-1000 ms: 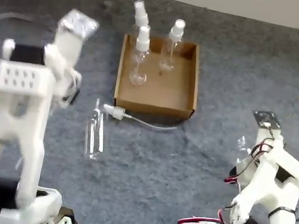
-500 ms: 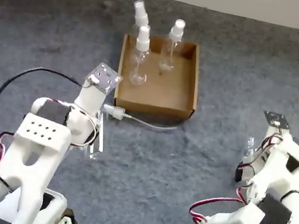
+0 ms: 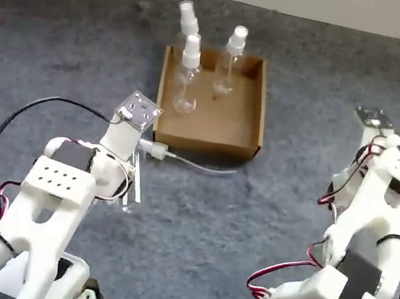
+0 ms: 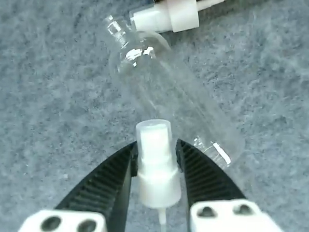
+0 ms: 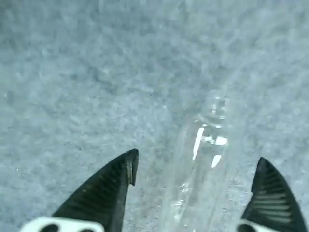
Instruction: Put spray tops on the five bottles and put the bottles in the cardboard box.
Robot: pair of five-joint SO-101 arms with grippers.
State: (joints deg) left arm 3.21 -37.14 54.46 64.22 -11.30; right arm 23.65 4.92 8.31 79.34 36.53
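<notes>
Right end effector (image 5: 198, 158) now astride bottle (image 5: 202, 180)

Cardboard box (image 3: 261, 114) at the far centre of the table (image 3: 330, 72), with two capped bottles (image 3: 187, 77) (image 3: 229, 62) standing in its far half and a third capped bottle (image 3: 186, 19) at its far left corner, inside or just behind. Just before the box's near wall lies the loose spray top (image 3: 154, 148), and nearer still the lying bottle (image 4: 174, 96), neck towards that top. The left gripper (image 4: 155, 150) is over this bottle's base end with the held spray top (image 4: 155, 166) between its fingers. Well to the right, another bottle (image 5: 200, 145) sits between the right gripper's (image 5: 196, 159) spread fingers.
</notes>
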